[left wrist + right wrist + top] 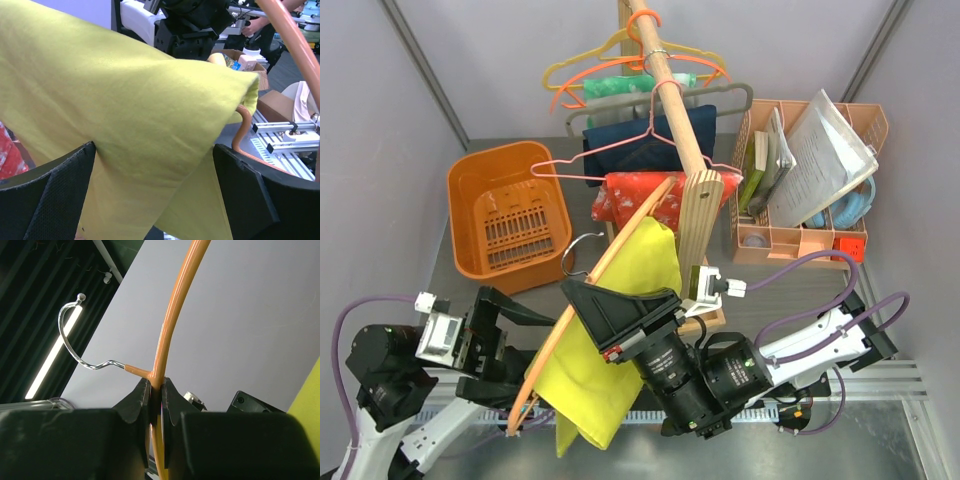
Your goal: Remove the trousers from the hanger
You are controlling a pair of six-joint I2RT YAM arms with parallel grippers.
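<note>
Left claw spread, straddling draped trousers; right claw pinching hanger neck.

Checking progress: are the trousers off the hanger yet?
On: the trousers drape over the hanger, which the right gripper clamps.

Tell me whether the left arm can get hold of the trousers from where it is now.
Probably yes. The left gripper stands open with the trousers hanging between its fingers, so closing should catch fabric; the right gripper clamps the hanger near its hook.
</note>
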